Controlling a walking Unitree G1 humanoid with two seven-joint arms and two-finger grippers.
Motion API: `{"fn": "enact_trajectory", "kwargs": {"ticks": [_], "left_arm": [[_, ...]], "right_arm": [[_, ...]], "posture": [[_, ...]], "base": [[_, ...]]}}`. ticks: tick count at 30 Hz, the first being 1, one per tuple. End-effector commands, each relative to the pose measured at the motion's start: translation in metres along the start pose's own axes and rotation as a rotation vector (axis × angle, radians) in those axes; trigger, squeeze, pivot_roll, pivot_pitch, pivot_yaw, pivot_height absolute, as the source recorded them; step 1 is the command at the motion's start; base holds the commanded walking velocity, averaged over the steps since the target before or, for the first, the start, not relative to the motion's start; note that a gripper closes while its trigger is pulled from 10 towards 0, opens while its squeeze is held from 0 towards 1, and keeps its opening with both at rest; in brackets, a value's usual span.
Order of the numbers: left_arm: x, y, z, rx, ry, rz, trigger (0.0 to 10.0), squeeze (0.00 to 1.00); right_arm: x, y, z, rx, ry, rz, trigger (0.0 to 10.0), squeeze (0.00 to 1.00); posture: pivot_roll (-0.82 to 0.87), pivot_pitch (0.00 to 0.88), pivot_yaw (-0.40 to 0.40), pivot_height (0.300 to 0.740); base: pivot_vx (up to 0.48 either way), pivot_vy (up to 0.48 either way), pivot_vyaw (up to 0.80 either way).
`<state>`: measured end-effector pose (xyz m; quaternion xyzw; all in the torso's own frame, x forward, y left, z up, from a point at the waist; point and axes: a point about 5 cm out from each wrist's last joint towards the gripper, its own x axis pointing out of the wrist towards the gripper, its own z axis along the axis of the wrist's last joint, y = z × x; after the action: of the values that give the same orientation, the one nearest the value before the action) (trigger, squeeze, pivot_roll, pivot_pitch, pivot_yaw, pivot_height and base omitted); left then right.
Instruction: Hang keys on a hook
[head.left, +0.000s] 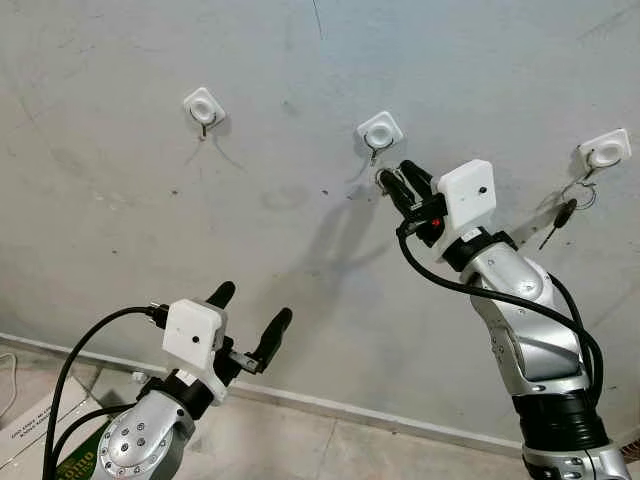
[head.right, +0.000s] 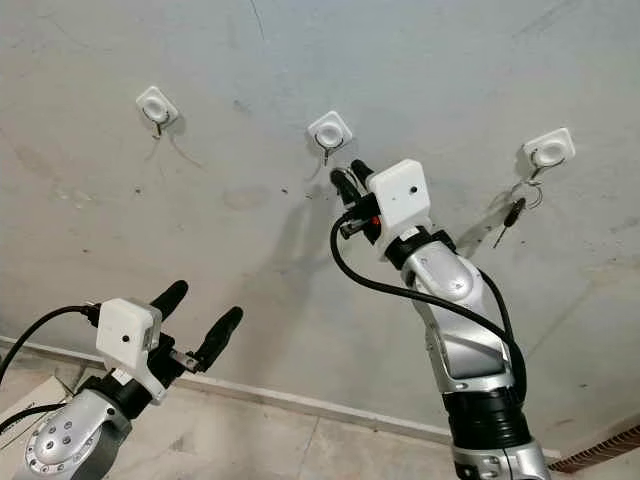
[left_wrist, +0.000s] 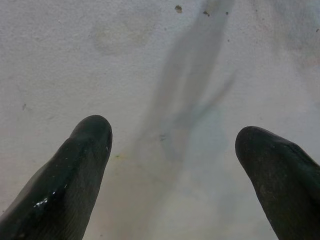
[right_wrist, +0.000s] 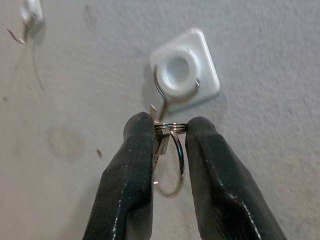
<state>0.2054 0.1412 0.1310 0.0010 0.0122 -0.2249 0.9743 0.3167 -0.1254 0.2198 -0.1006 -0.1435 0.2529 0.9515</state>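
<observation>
Right claw (right_wrist: 169, 131), arm raised to the wall, pinches my key ring (right_wrist: 169, 159) just under the middle hook (right_wrist: 170, 97); left claw (head.left: 248, 310) hovers low, spread.

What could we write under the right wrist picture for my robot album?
The right gripper pinches a silver key ring just below the middle hook on the grey wall.

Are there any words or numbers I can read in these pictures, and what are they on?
Green and white packaging on the floor, bottom left corner of the left eye view: print is there, but too small and blurred to read.
Wall, hooks and robot arms: no words or numbers.
</observation>
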Motion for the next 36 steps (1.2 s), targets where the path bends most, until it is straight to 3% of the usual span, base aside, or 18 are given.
{"fn": "enact_trajectory", "kwargs": {"ticks": [1, 23, 36], "left_arm": [[0.0, 0.001, -0.002, 0.008, 0.016, 0.0, 10.0, 0.0], [0.001, 0.0, -0.002, 0.007, 0.013, -0.003, 10.0, 0.0], [0.01, -0.011, 0.017, -0.005, -0.074, -0.09, 10.0, 0.0]], "right_arm": [[0.0, 0.002, 0.008, 0.002, -0.023, 0.026, 10.0, 0.0], [0.009, -0.005, 0.02, 0.029, -0.05, -0.009, 10.0, 0.0], [0.011, -0.008, 0.017, 0.018, -0.036, -0.042, 10.0, 0.0]], "posture": [[0.1, 0.02, 0.011, 0.74], [0.1, 0.027, 0.011, 0.74], [0.1, 0.03, 0.009, 0.74]], "base": [[0.0, 0.0, 0.0], [0.0, 0.0, 0.0], [0.0, 0.0, 0.0]]}}
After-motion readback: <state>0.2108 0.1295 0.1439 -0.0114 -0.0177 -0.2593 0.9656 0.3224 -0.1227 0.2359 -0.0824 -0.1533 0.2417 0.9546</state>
